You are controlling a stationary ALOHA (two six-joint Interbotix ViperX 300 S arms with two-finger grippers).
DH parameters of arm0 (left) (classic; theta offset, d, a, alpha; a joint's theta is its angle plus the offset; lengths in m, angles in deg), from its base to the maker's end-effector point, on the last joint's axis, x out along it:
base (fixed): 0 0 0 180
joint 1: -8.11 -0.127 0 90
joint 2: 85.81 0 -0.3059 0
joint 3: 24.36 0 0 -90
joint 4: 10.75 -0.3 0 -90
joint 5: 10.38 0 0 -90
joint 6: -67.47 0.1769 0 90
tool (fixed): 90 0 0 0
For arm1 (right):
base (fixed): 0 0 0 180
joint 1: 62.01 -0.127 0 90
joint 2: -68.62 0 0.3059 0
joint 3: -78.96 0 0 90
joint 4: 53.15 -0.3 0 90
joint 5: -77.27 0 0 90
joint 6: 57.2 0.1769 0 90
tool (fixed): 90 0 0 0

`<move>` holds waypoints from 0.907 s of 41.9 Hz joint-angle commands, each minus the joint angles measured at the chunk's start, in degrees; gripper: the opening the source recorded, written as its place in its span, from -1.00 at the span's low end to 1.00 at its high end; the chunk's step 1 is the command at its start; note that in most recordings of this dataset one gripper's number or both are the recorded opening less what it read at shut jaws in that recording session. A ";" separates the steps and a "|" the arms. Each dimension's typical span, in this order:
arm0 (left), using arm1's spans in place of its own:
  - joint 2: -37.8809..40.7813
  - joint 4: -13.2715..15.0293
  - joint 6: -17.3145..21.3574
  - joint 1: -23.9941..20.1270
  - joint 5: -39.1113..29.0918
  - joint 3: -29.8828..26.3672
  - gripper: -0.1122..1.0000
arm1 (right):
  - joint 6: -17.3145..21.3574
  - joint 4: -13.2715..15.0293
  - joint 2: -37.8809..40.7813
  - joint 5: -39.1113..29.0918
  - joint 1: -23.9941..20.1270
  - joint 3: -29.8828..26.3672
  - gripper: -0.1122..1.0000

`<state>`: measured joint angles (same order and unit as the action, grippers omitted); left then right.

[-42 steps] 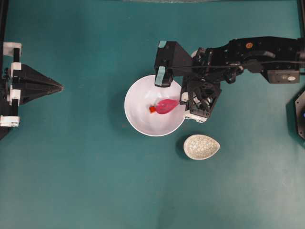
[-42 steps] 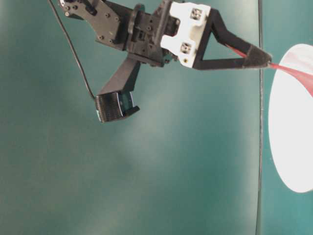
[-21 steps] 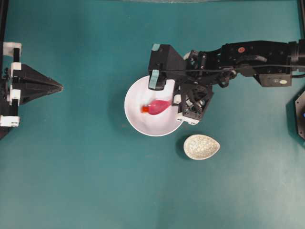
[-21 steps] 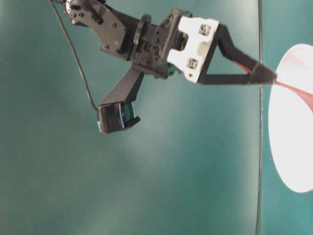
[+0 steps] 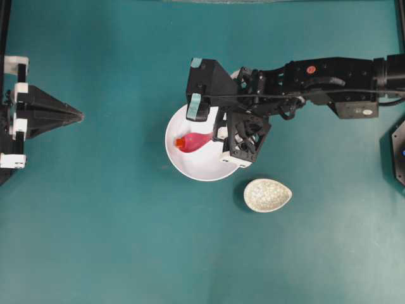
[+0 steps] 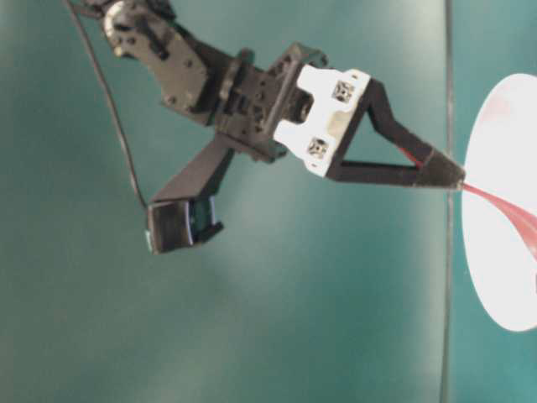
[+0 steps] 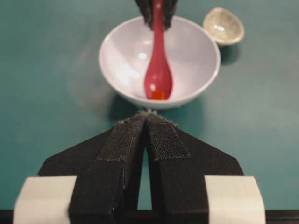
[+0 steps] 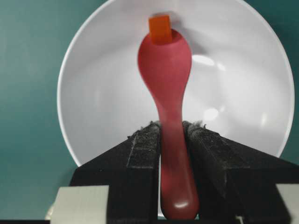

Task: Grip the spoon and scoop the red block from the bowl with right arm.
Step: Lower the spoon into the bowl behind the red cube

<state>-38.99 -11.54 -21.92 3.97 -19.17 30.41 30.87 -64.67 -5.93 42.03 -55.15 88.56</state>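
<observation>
The right claw (image 8: 172,140) is clamped on the handle of the spoon (image 8: 167,84), its two padded fingers (image 8: 142,147) pressing the pink handle from either side while the handle's rounded end sticks back between them toward the camera. The spoon reaches out over the bowl (image 8: 93,93), scoop forward, and the red block (image 8: 160,29) sits right at the scoop's front tip, touching it and lying against the bowl's white inner wall. Seen from overhead, the right arm (image 5: 316,79) stretches in from the right edge, and the block (image 5: 180,143) shows at the left end of the spoon (image 5: 196,141), toward the left side of the bowl (image 5: 190,168). The speckled egg-shaped dish (image 5: 267,194) rests on the teal counter (image 5: 114,221) just beside the bowl, to its lower right, apart from it. The left claw (image 7: 148,122) is far off at the left, its tips pressed together with nothing between them, pointing at the bowl (image 7: 201,70) from a distance. From table level, the right claw (image 6: 449,178) tilts down toward the bowl's rim with the spoon's handle (image 6: 495,206) running out of its tips.
</observation>
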 commanded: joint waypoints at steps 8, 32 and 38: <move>0.26 -0.18 0.18 -0.18 0.44 -0.62 -0.79 | 0.18 -0.18 -1.32 0.26 -0.18 -1.67 -0.36; 0.26 -0.18 0.18 -0.18 0.44 -0.62 -0.79 | 0.26 -0.18 -7.12 4.83 -0.44 5.45 -0.36; 0.26 -0.18 0.18 -0.18 0.44 -0.62 -0.79 | 0.26 -0.18 -9.58 10.02 -0.44 9.05 -0.36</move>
<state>-38.99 -11.63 -21.92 3.97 -19.17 30.41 31.13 -64.67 -12.61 49.06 -55.50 96.82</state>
